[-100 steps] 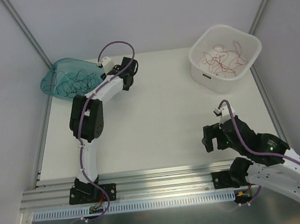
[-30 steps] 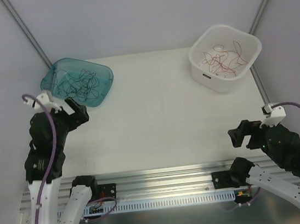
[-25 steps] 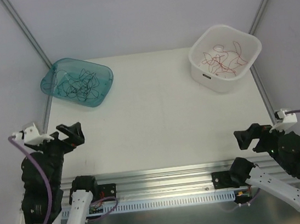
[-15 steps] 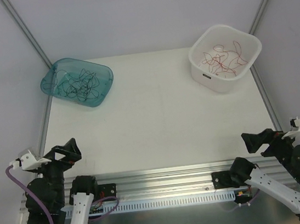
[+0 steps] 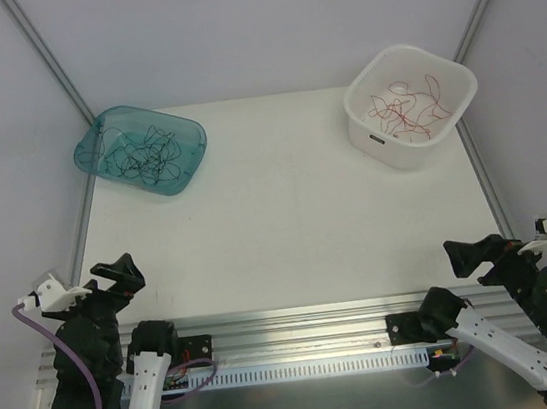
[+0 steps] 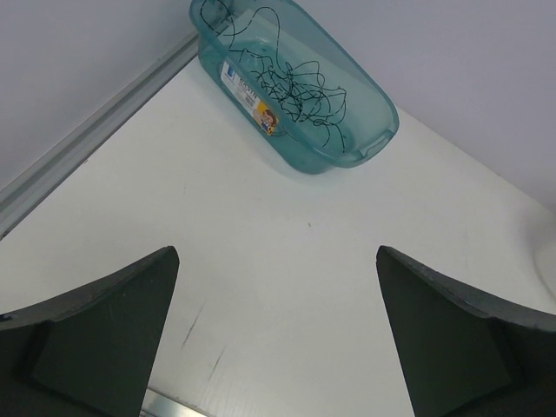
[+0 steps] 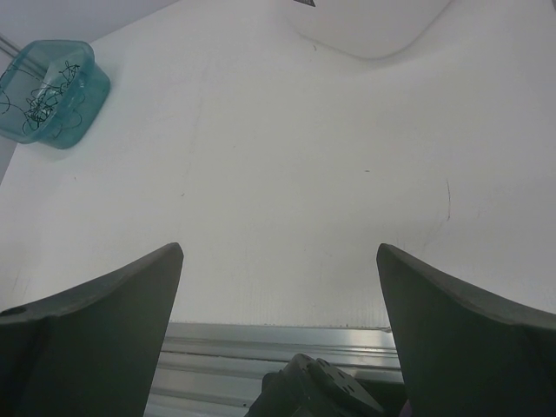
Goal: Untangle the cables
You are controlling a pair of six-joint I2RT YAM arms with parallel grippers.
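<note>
The cables lie sorted in two containers. Black strands [image 5: 143,151] sit in a teal bin [image 5: 185,164] at the far left, also in the left wrist view as black cables [image 6: 291,82] in the teal bin [image 6: 365,122]. Red strands [image 5: 404,107] lie in a white tub [image 5: 369,126] at the far right. My left gripper [image 5: 112,279] hovers open over the near left corner, nothing between its fingers [image 6: 104,321]. My right gripper [image 5: 477,253] is open and holds nothing at the near right edge, far from both containers.
An aluminium rail [image 5: 290,328] runs along the table's near edge, with both arm bases bolted on it; the right base [image 7: 317,391] shows under my right gripper [image 7: 280,248]. Metal frame posts [image 5: 42,53] rise at the back corners. Grey walls enclose the table.
Both arms drew back to the near edge: the left from beside the teal bin to the near left corner, the right further to the near right. The left gripper opened wide; the right stayed open.
</note>
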